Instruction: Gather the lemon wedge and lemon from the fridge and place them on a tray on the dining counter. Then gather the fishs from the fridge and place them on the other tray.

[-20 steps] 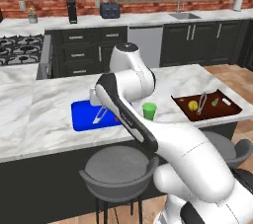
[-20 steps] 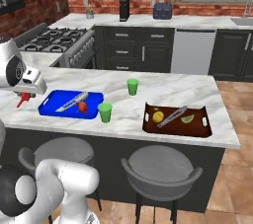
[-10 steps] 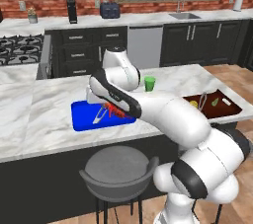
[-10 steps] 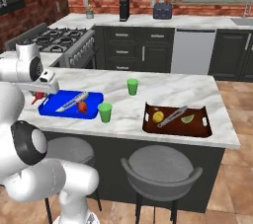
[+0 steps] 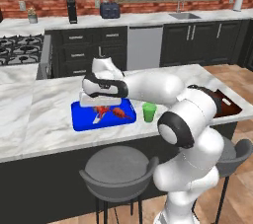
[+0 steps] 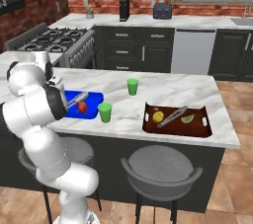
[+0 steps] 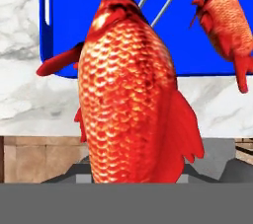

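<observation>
Two fish [image 7: 129, 94] — one held, one [image 7: 225, 23] on blue tray [image 7: 207, 55].

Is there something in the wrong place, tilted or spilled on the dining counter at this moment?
Nothing stands out. One fish lies on the blue tray beside a silvery utensil. The gripper holds the second fish above that tray. The lemon and lemon wedge sit on the brown tray; both green cups stand upright.

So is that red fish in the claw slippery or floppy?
Probably stiff: the fish hangs straight, with no sag, over the blue tray. Its glossy scales suggest it could slip. Though plump, it shouldn't roll once laid down, like the other fish.
</observation>
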You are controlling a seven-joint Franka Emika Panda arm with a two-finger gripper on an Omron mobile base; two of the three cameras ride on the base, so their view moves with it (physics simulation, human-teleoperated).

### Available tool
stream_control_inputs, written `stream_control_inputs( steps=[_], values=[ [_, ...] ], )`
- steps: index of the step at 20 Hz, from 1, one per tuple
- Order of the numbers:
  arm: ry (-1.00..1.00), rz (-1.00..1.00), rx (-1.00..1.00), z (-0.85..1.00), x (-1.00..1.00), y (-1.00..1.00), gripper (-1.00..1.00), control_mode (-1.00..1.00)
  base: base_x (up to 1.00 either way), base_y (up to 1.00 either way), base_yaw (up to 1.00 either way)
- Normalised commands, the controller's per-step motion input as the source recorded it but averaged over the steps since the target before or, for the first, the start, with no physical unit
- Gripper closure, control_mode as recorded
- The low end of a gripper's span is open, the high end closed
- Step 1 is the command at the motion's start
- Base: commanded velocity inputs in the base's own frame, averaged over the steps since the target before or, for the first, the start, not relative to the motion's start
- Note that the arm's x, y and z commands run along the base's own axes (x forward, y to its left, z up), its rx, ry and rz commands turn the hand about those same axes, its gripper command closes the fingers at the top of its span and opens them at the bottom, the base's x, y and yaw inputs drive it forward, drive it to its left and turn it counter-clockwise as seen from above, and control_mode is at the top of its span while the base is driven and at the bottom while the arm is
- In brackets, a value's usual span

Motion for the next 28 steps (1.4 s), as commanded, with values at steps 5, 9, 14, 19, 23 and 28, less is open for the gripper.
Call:
stream_control_inputs(
  steps=[5, 9, 14, 19, 23, 28],
  values=[
    [0.13, -0.01, -0.05, -0.50, 0.70, 0.31, 1.00, -1.00, 0.00, 0.00, 0.00],
    [0.06, 0.00, -0.03, -0.48, 0.49, 0.30, 1.00, -1.00, 0.00, 0.00, 0.00],
    [0.03, 0.00, -0.01, -0.33, 0.50, 0.03, 1.00, -1.00, 0.00, 0.00, 0.00],
    [0.01, 0.00, -0.02, -0.35, 0.41, 0.00, 1.00, -1.00, 0.00, 0.00, 0.00],
    [0.00, 0.00, -0.03, -0.46, 0.14, 0.00, 1.00, -1.00, 0.00, 0.00, 0.00],
    [0.04, 0.00, -0.04, -0.41, 0.10, 0.06, -1.00, -1.00, 0.00, 0.00, 0.00]
  ],
)
